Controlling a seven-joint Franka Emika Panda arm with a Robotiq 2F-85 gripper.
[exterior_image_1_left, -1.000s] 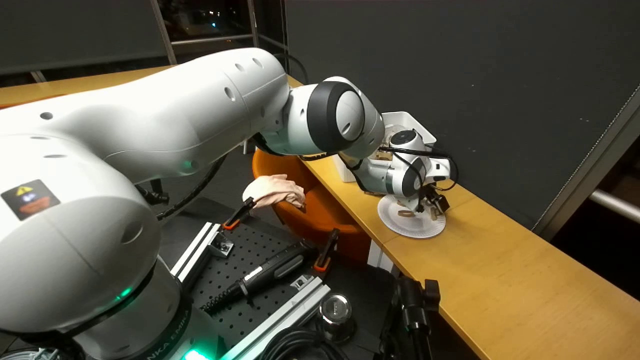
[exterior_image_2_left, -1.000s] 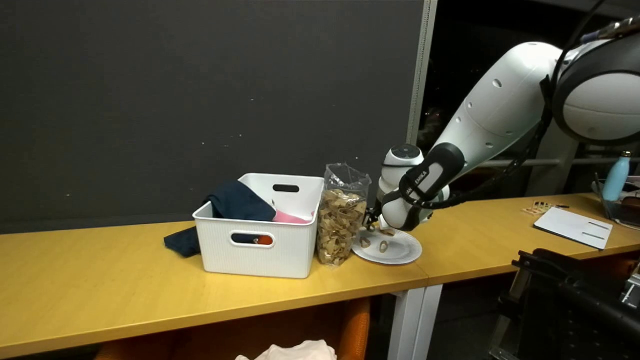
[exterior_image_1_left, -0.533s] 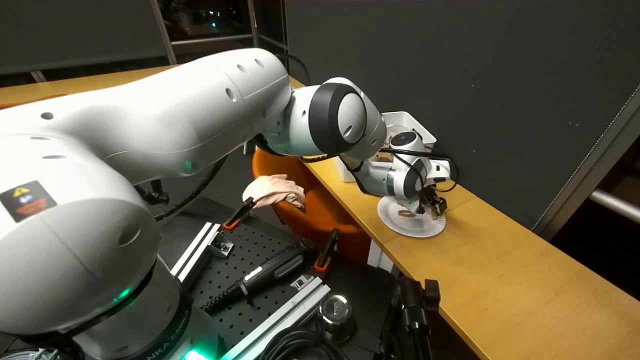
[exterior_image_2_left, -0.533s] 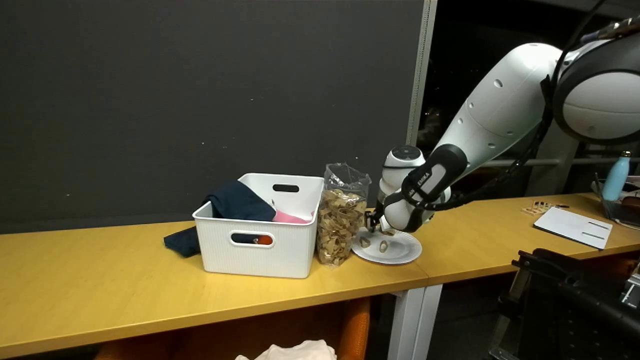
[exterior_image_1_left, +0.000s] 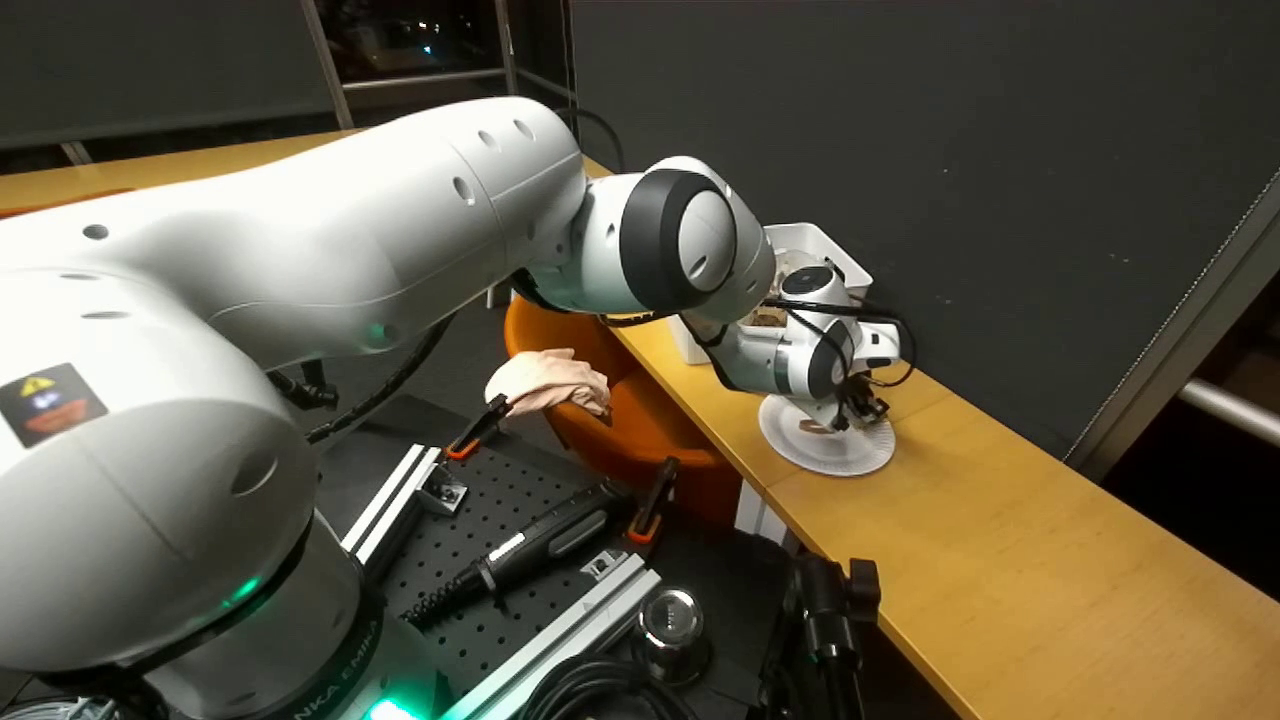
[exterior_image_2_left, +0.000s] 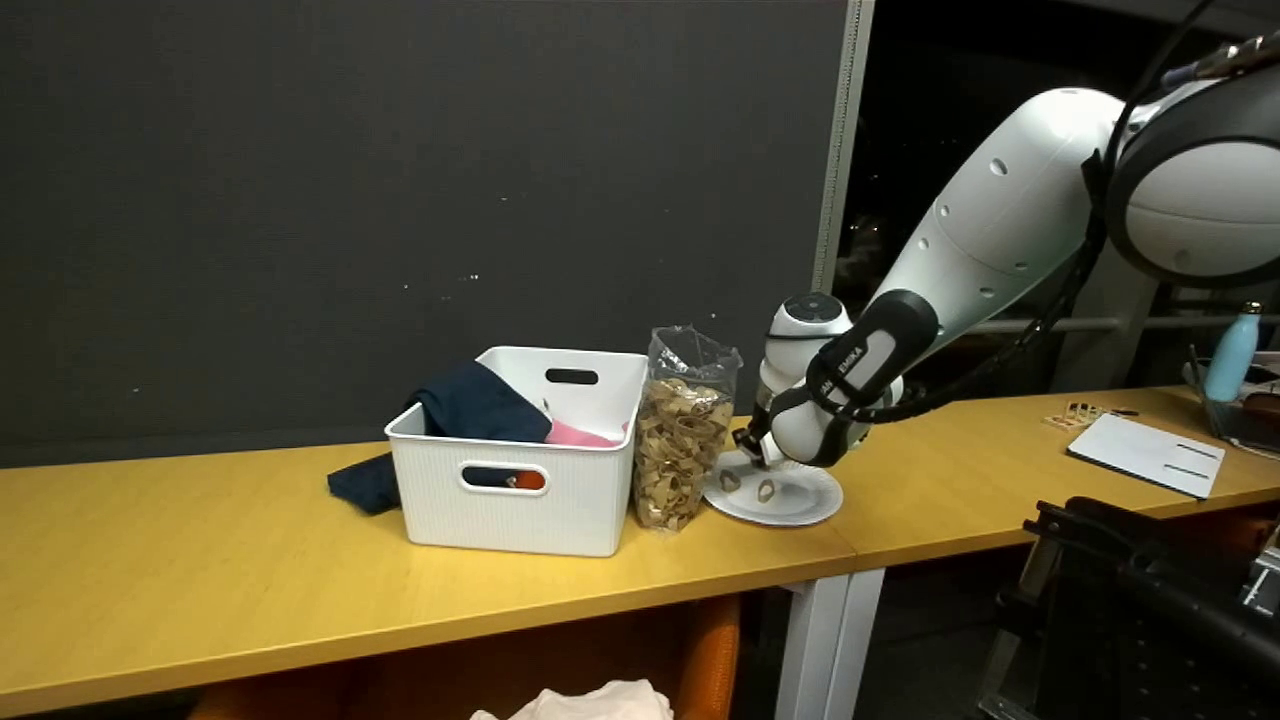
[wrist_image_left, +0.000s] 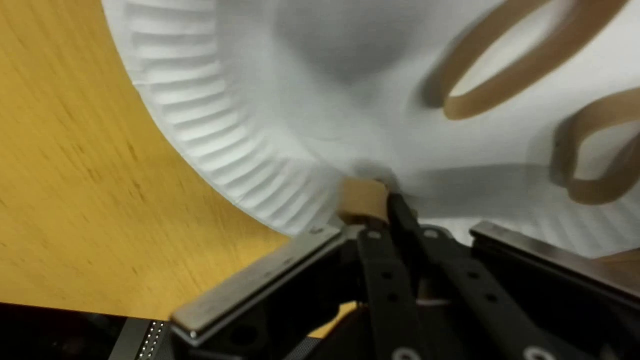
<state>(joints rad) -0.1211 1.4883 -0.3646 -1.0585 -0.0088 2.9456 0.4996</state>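
Gripper (wrist_image_left: 389, 215) low over the paper plate (wrist_image_left: 192, 115), I have its two fingers (wrist_image_left: 387, 285) close together, clamped on a tan band (wrist_image_left: 363, 197) at their tips, near the plate's rim. My wrist view shows a long loop (wrist_image_left: 530, 70) and a bent loop (wrist_image_left: 595, 191) lying on the plate, apart from it. In an exterior view I see a clear bag (exterior_image_2_left: 684, 455) of similar loops standing between the plate and a white basket (exterior_image_2_left: 515, 525).
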